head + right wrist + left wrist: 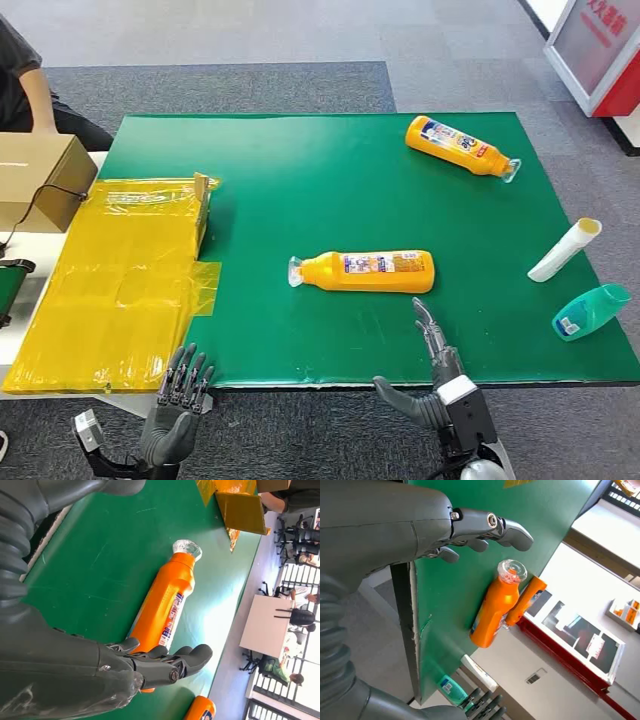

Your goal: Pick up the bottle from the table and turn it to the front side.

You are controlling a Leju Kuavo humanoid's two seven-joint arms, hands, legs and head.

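Note:
An orange bottle (364, 270) with a clear cap lies on its side in the middle of the green table (317, 180), label up, cap toward the left. It also appears in the left wrist view (494, 605) and the right wrist view (162, 602). My right hand (432, 372) hovers at the table's near edge just in front of the bottle's base end, fingers apart and holding nothing; its fingers (166, 662) reach beside the bottle. My left hand (177, 405) hangs below the near edge at the left, fingers spread and empty; its fingers (490, 527) stretch over the table.
A second orange bottle (460, 147) lies at the far right. A white tube (564, 249) and a teal bottle (590, 311) lie at the right edge. Flat cardboard covered in yellow tape and a cardboard box (38, 180) sit left, with a person behind.

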